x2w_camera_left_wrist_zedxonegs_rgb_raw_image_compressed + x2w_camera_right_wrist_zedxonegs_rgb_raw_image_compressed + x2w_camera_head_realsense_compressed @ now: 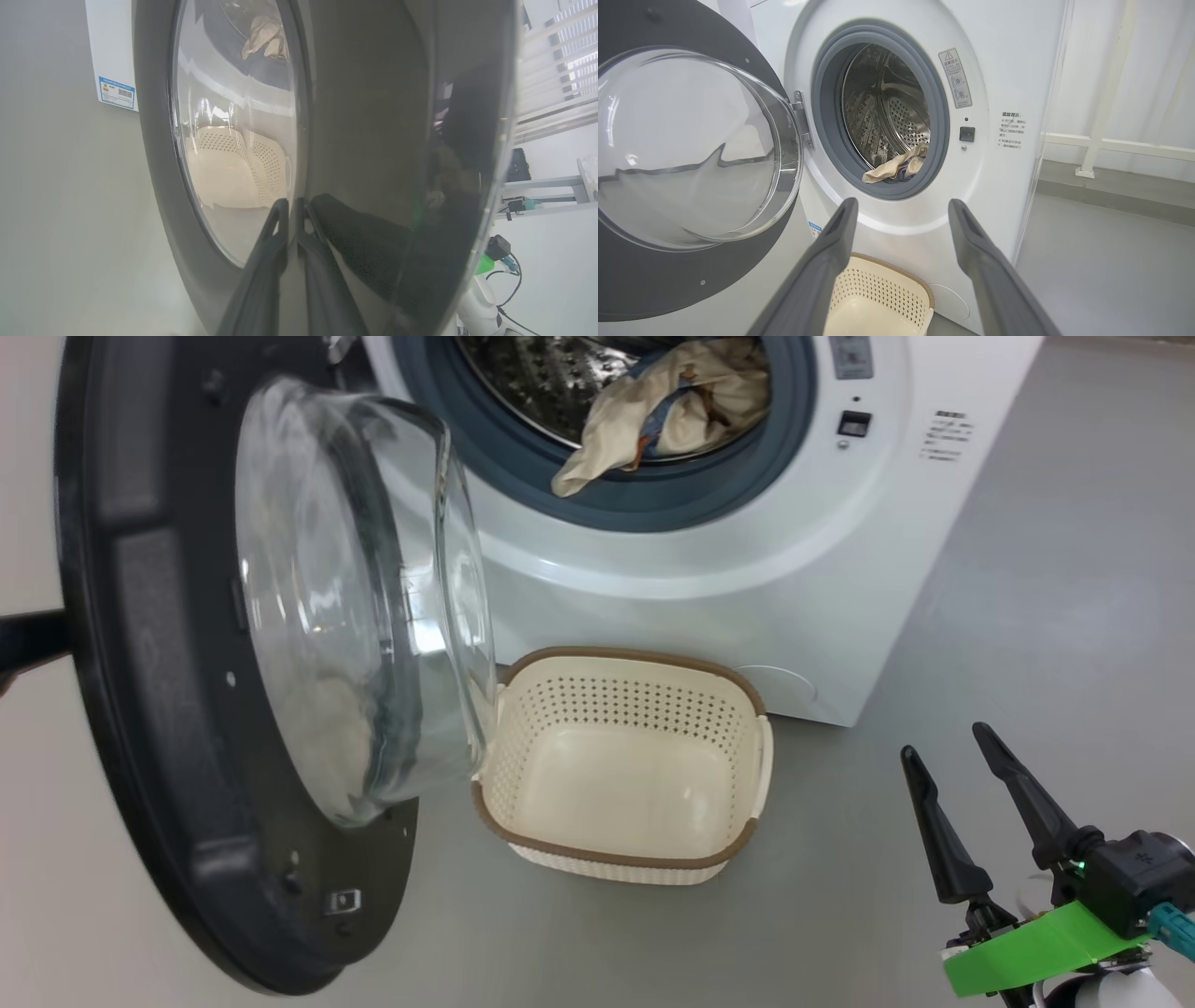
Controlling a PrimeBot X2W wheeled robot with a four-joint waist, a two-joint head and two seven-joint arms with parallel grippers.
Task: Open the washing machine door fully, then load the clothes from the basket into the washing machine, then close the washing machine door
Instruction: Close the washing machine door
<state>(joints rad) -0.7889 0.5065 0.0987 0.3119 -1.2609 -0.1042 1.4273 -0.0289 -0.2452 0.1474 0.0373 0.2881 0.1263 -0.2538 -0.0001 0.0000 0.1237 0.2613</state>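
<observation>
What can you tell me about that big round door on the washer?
The washing machine door is a large round black frame, plastic-looking, with a bulging clear glass bowl on its inner side. It stands swung open on a metal hinge left of the drum opening, its bowl beside the basket. The outer face is glossy and mirror-like; the shut left gripper sits close against it, contact unclear.

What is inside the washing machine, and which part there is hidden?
Inside the washing machine, the clothes, cream and blue, lie at the front of the drum; a cream end hangs onto the grey ring. The drum floor under them is covered.
</observation>
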